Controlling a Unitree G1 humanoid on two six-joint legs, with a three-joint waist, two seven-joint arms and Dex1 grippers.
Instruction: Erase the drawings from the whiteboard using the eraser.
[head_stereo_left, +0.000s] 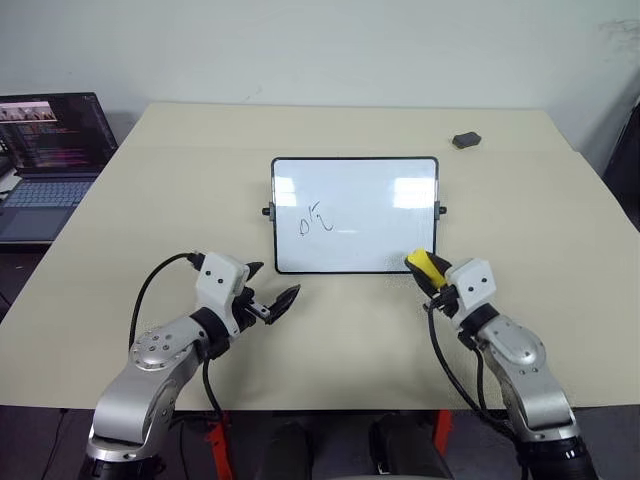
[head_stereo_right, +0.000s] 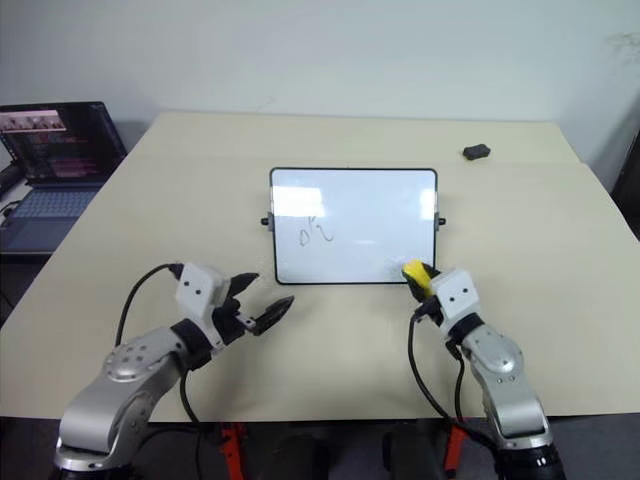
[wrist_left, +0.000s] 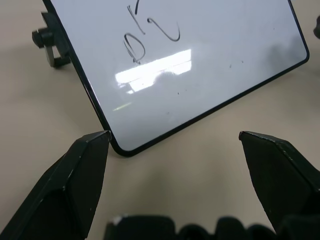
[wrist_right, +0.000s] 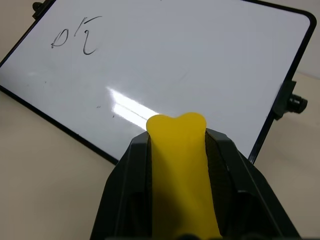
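Observation:
The whiteboard stands on the beige table, black-framed, with knobs on its short sides. The drawings, a few thin dark scribbles, sit in its left half and appear again in the right wrist view. My right gripper is shut on the yellow eraser, just off the board's near right corner; the eraser fills the gap between its fingers. My left gripper stands open with nothing in it, in front of the board's near left corner.
An open laptop stands at the table's left edge. A small dark grey lump rests at the far right of the table. Bare table surface stretches around the board on all sides.

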